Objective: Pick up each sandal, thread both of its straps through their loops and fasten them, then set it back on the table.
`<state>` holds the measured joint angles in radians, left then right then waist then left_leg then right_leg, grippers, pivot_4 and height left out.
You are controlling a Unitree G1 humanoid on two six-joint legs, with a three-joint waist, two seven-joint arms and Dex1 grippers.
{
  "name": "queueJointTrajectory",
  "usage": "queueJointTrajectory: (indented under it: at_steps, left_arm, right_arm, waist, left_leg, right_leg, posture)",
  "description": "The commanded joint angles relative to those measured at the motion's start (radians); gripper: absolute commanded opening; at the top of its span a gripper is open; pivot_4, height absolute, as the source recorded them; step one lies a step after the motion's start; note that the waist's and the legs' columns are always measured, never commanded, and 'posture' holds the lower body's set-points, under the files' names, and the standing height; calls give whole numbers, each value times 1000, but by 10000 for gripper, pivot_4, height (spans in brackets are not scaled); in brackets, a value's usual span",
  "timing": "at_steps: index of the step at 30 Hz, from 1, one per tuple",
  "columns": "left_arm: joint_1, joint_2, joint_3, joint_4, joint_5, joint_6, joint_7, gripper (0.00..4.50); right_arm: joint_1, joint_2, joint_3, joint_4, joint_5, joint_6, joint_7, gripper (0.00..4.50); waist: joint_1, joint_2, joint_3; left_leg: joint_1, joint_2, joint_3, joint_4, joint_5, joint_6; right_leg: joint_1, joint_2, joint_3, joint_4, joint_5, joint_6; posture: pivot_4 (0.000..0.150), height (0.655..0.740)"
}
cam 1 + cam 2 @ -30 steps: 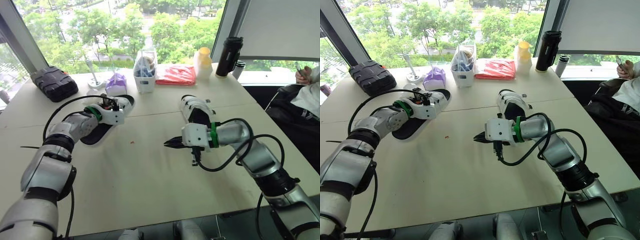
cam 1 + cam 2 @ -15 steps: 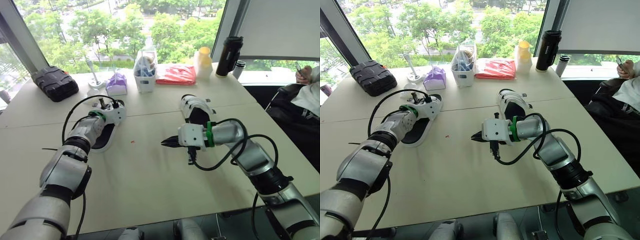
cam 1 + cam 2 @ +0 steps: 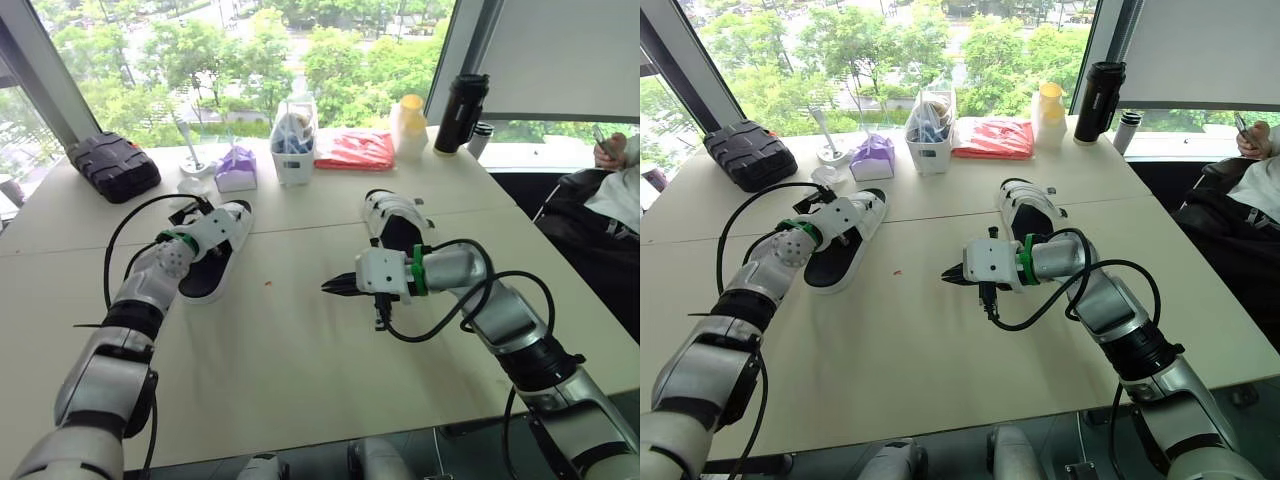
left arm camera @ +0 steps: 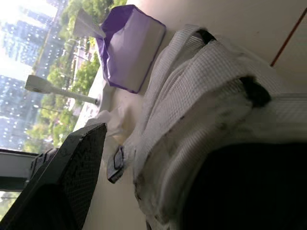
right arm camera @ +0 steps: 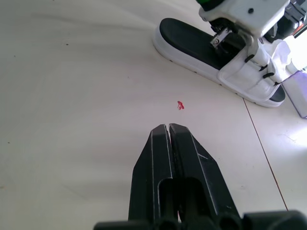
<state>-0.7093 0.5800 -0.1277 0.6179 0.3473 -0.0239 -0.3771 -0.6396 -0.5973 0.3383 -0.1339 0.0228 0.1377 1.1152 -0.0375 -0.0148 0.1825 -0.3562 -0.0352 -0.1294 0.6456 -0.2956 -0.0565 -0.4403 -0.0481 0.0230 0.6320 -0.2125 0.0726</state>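
I counted two white sandals on the worktop (image 3: pixel 300 370). The left sandal (image 3: pixel 205 282) was under my left tool (image 3: pixel 220 225), and the right sandal (image 3: pixel 393 218) was just behind my right arm. My right tool (image 5: pixel 168 127) was pinched closed on nothing, low over the worktop near one red fleck (image 5: pixel 180 105). My left tool sat at the left sandal's straps; I could not tell its grip. One white caddy (image 3: pixel 292 150) held a jumble I couldn't make out, and one purple box (image 3: pixel 236 168) stood beside it.

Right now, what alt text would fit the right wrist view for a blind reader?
The right pincer, shut, points across a beige table toward a white sandal with a black footbed; a tiny red speck lies between them.
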Motion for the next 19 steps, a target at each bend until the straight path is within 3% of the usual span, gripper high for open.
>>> queueJointTrajectory:
  at_steps: [1,7,15,19]
  left_arm:
    - [184,15,54,-341,-139,220,-182,44885]
    - [413,89,216,-814,-337,572,-334,44885]
    - [566,136,485,-1195,-693,897,-454,44885]
    - [616,147,575,-1287,-821,988,-456,44885]
  right_arm:
    - [-15,-4,-26,-10,14,-10,1,0]
    - [-42,-36,-65,32,19,-24,3,0]
    - [-61,-110,-154,81,27,-23,4,0]
    - [-50,-135,-185,87,41,-6,3,0]
  waist:
    - [0,0,0]
    - [5,0,0]
    - [2,-2,3]
    - [1,-2,3]
  left_leg:
    - [0,0,0,0,0,0]
    - [0,-1,-1,1,0,0]
    - [0,0,-1,2,0,0]
    - [0,-1,0,2,0,0]
  right_leg:
    - [0,-1,0,0,0,0]
    - [2,-1,0,-1,0,2]
    - [3,0,0,-2,0,2]
    - [3,-1,0,-2,-1,2]
  posture:
    - [1500,7400]
    - [1500,7400]
    - [1500,7400]
    - [1500,7400]
